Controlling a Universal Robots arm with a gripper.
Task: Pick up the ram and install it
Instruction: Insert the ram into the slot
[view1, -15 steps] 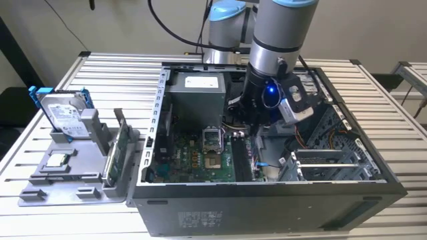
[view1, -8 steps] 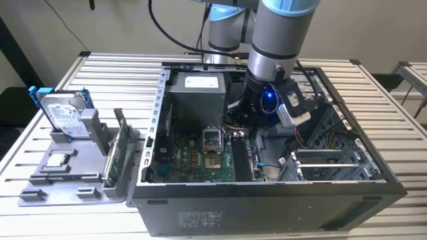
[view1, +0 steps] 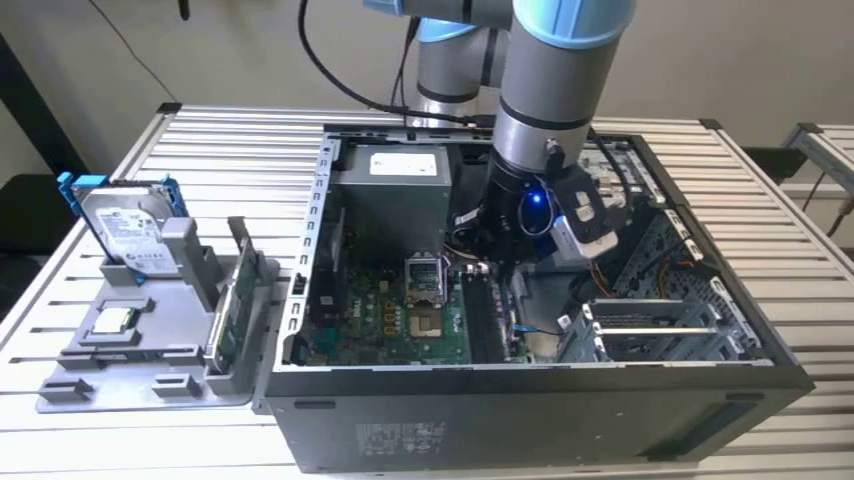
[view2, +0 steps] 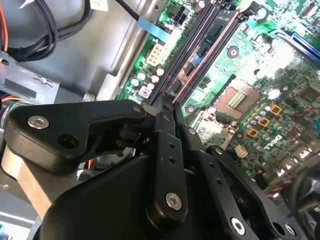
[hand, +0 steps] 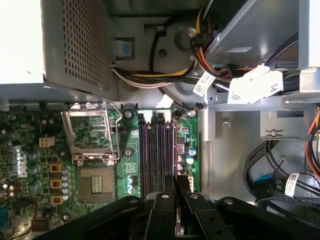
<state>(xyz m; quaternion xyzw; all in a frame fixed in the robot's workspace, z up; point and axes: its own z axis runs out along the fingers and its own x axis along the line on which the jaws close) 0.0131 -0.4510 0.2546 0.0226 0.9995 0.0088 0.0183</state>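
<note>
1. A slatted metal table spans the exterior view, with bare slats running to its far and right edges.
2. An open computer case sits at the centre of that view. Its top is uncovered and its walls rim the bay on all four sides.
3. The arm drops in from the top of the frame and passes between the power supply on the exterior view's left and the drive cage on its right. We see a narrow margin on each side.
4. The green motherboard covers the case floor left of the arm, and it lies open to above.
5. A grey holder stands against the case's left wall. It carries a silver hard drive with blue brackets and an upright green card.
6. In both wrist views the gripper hangs low over the memory slots. Its jaws are clenched on the middle of the ram.
7. The ram stands on edge along the slot nearest the cage's metal wall. Dark slots lie alongside it on the other side.
8. The processor socket lies well apart from the fingers.
</note>
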